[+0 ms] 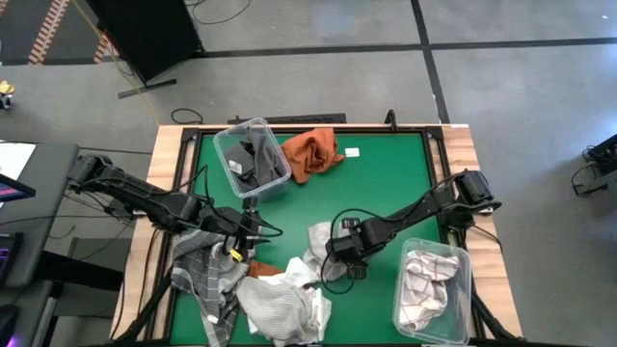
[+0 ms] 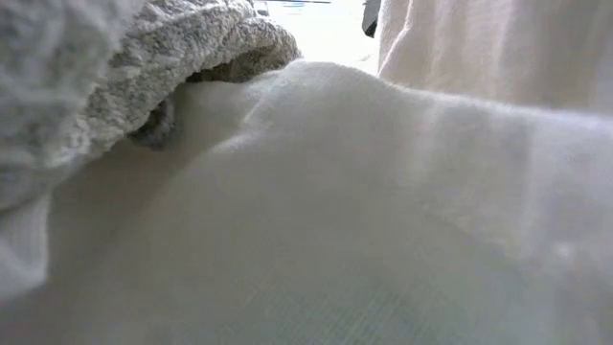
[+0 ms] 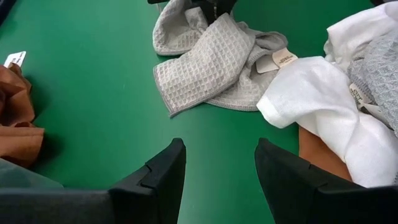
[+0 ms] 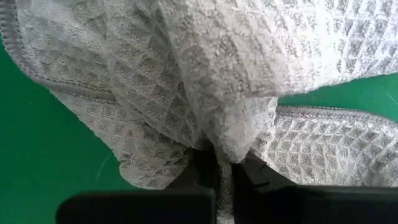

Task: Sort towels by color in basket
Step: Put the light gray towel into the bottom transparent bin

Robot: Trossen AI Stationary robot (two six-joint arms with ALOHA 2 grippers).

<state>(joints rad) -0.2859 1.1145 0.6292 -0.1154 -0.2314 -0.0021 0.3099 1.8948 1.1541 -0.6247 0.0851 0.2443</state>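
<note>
A light grey waffle-weave towel lies crumpled on the green table, and my right gripper is shut on it. My left gripper hovers open over bare green mat, near a pile at the near edge made of a grey plaid towel and a white towel. A rust-orange towel lies at the far side. A dark grey towel sits in the left clear bin. A white towel with red grid lines sits in the right clear bin. My right gripper pinches a bunched fold of the waffle towel between its two fingers, several layers gathered together. It comes slanting down from the table's right. The rest of the towel spreads away from the fingers, with its hemmed edges on the mat.
The left clear bin stands at the far left, the right clear bin at the near right corner. An orange patch shows under the white towel. Cloth pressed against the low camera blocks that view. Bare mat lies in the table's middle.
</note>
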